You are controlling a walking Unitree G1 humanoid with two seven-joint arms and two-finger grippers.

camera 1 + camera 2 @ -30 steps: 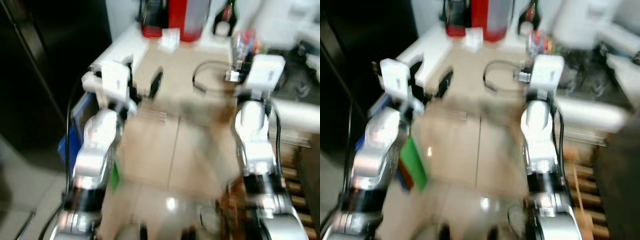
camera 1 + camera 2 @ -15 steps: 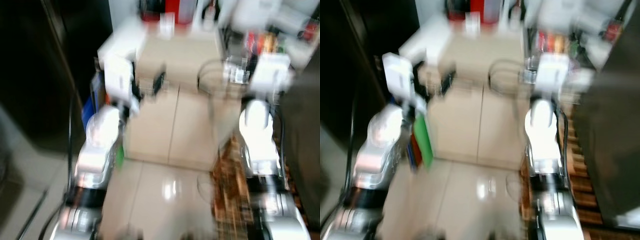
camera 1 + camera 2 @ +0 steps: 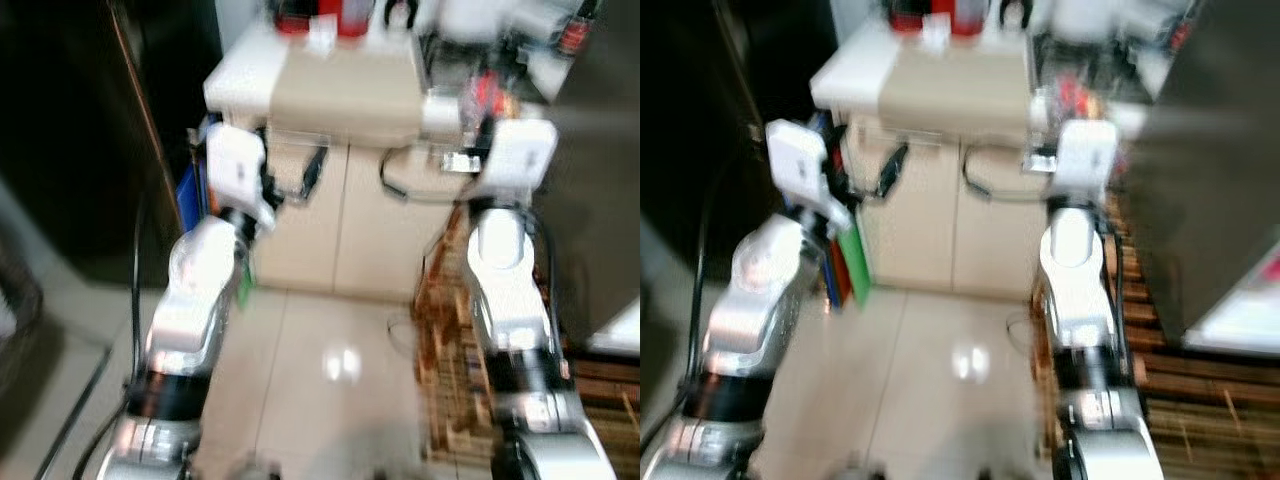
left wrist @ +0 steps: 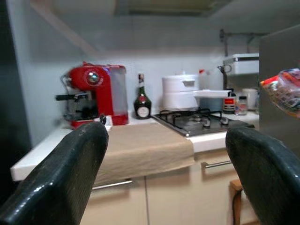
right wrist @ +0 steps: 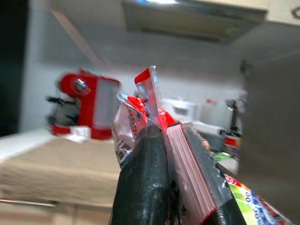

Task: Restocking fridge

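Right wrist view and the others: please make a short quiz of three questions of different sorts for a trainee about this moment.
1. True or false: the right pincer is shut on a packet.
2. Which machine stands on the counter beside the dark bottle? A) red coffee machine B) toaster C) blender
3. Fill in: the fingers of the left pincer are ____.

Key
1. True; its fingers clamp the red and clear packet.
2. A, the coffee machine.
3. Open, with nothing between them.
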